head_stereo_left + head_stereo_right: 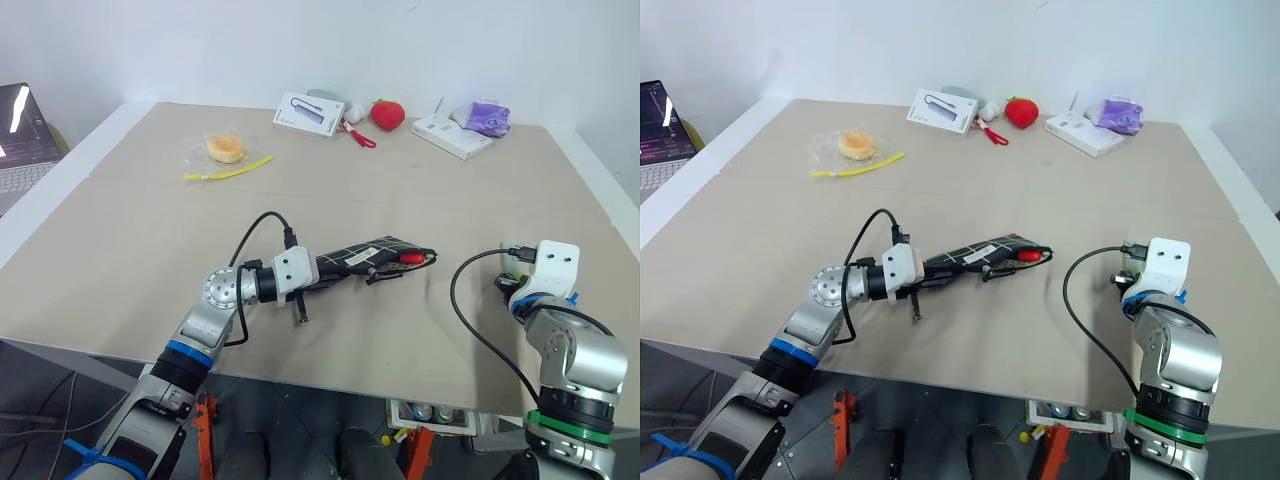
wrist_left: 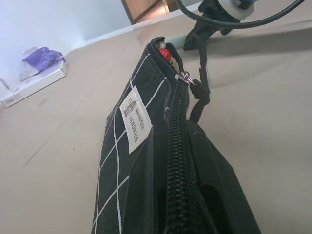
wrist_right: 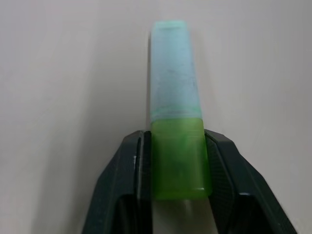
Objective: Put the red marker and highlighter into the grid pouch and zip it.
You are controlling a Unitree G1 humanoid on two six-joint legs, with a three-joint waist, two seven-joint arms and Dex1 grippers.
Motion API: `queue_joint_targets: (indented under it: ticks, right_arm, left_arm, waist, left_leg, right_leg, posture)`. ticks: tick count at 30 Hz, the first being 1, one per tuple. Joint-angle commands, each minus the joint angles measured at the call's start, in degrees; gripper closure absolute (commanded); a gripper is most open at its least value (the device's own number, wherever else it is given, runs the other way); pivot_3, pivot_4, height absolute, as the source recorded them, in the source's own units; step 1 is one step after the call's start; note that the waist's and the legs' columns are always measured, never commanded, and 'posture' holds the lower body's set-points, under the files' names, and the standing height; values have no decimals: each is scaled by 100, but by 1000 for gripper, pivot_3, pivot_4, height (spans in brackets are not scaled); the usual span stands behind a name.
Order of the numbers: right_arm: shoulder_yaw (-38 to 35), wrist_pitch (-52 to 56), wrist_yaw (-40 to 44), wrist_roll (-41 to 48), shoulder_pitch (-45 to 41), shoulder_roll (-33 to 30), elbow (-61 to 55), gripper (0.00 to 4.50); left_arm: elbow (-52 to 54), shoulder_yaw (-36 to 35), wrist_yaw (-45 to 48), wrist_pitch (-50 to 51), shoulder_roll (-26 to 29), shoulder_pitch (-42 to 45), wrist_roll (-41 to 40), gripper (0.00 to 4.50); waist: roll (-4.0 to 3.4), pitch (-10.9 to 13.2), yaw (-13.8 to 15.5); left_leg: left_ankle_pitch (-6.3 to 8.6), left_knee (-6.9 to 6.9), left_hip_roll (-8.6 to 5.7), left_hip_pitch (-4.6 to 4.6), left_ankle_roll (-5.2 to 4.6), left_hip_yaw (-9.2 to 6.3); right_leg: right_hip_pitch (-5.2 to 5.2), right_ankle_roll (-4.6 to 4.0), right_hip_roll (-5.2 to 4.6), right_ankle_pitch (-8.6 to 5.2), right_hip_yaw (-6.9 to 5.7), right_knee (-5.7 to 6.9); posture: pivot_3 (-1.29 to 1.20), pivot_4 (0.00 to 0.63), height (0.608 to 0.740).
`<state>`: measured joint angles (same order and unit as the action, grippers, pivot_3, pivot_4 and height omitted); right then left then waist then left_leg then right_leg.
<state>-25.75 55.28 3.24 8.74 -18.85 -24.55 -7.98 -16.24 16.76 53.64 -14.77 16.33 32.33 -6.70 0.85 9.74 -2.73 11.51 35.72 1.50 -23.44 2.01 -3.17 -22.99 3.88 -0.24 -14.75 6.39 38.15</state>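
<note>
On a wide tan surface (image 1: 330,210) against a white wall, the left pincer (image 1: 322,268) is clamped on the grid pouch (image 1: 365,257), the red marker (image 1: 410,258) poking from its mouth, while the right pincer (image 3: 176,141) grips the highlighter (image 3: 175,112) near the right edge.

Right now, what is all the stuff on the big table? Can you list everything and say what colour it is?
grid pouch: one, black with white lines, table middle, held at one end.
red marker: one, red tip poking from the pouch's open end.
highlighter: one, green and pale, between the right fingers.
bun in clear bag: one, tan, far left.
yellow strip: one, beside the bun.
white boxes: two, far edge.
strawberry toy: one, red, far edge.
scissors: one, red handles.
purple bag: one.
laptop: one, far left.
left gripper: shut on pouch.
right gripper: shut on highlighter.
</note>
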Motion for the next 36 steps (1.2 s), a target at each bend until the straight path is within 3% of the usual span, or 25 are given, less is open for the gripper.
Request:
queue_joint_targets:
  ticks: [1,3,6,10,15,21,36]
  right_arm:
    - [478,-1563,1777,278,87,-986,-621,3422]
    - [604,-2203,3064,775,204,-1529,-1059,3422]
    - [474,-1914,4620,1883,585,-2290,-1676,3422]
    - [699,-1843,5502,1993,1009,-3319,-1854,3422]
    - [1243,-2567,5527,1124,1115,-3803,-1339,3422]
    - [1788,-3118,5451,596,654,-3735,-772,3422]
    - [3676,-4238,5666,-608,-822,-2902,-822,3422]
  left_arm:
    - [160,-148,-57,-18,-63,76,-85,4500]
    - [161,-151,-45,3,-83,79,-99,4500]
    - [110,-153,-28,-22,-95,84,-87,4500]
    - [41,-177,5,-41,-116,128,-76,4500]
    - [-37,-203,1,-93,-124,190,-46,4500]
    - [42,-175,4,-91,-135,145,-30,4500]
    - [-7,-114,105,-68,-286,274,-46,4500]
  waist:
    - [-15,8,-2]
    - [-53,20,-29]
    - [-40,20,-42]
    - [-17,19,-2]
    - [-7,25,-6]
    - [-8,25,-11]
    - [-6,26,-1]
  left_leg:
    - [0,-1,0,0,0,1]
    - [0,-4,-7,-3,0,7]
    - [3,-12,5,4,-4,-4]
    - [6,-11,11,2,-9,-20]
    - [5,14,1,2,-8,1]
    - [-1,12,2,3,2,3]
    - [-1,2,2,-2,3,-2]
  right_leg:
    - [-1,0,0,0,1,0]
    - [-7,8,-6,-4,9,-2]
    - [-2,5,10,-7,0,-2]
    - [5,-10,14,-16,-19,-2]
    - [6,0,1,-5,-2,-2]
    - [2,-1,2,2,0,-2]
    - [-3,2,3,-2,-3,-3]
  posture:
    - [0,150,733]
    - [0,150,733]
    - [0,150,733]
    - [0,150,733]
    - [0,150,733]
    - [0,150,733]
    - [0,150,733]
